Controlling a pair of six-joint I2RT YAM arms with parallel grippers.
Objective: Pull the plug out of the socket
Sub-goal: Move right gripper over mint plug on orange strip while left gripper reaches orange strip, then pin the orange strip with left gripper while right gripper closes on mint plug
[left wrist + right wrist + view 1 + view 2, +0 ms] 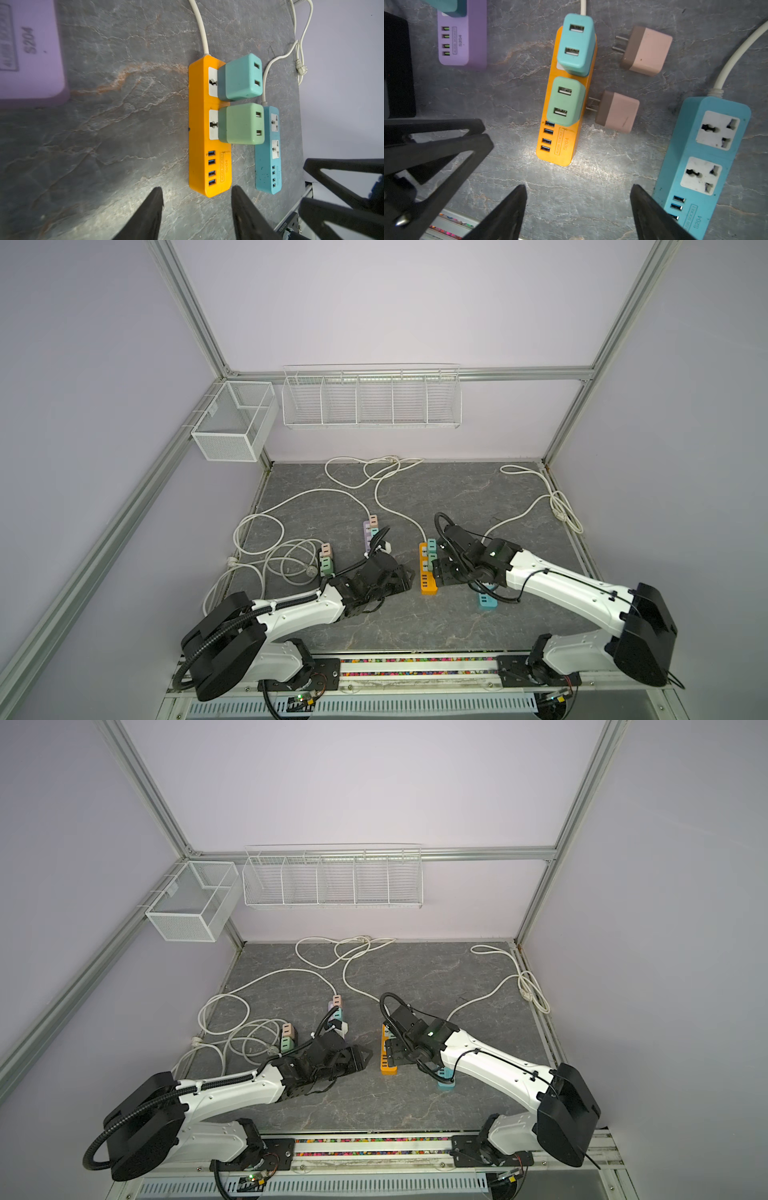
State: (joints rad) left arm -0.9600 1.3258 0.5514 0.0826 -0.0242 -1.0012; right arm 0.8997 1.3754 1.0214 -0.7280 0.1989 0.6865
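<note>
An orange power strip [428, 578] [199, 124] [564, 145] lies mid-table with two plugs in its sockets: a teal plug [241, 76] [578, 43] by the cord end and a green plug [242, 124] [566, 101] beside it. My left gripper [409, 576] [197, 190] is open, raised above the table at the strip's USB end, its fingertips level with that end and holding nothing. My right gripper [442, 572] [578, 188] hovers open over the same end, empty, with bare table between its fingers.
Two loose pink-brown adapters [645, 51] [617, 112] lie beside the orange strip. A blue strip [487, 600] [702, 158] sits under the right arm. A purple strip [368, 531] [463, 41] and another strip holding adapters [326, 560] lie on the left. White cords [291, 556] loop across the back.
</note>
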